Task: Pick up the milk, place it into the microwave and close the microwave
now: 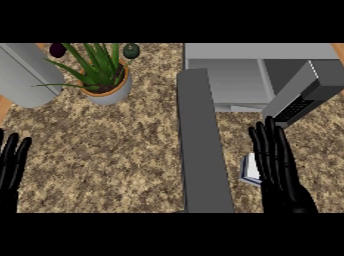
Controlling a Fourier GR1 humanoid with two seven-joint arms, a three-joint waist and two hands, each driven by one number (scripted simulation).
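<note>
The speckled brown stone counter (108,150) fills most of the view. The boxy grey metal microwave (241,75) sits at the back right, with its long flat grey door (201,145) swung wide open toward the front. Left of the microwave stands a tall smooth grey cylinder (16,70), and beside that a spiky green plant in a round orange-rimmed pot (105,75). The small white and blue milk carton (250,169) lies just right of the door, partly hidden by the black right hand (278,170), fingers straight. The black left hand (1,170) rests far left of the door, fingers straight and up.
</note>
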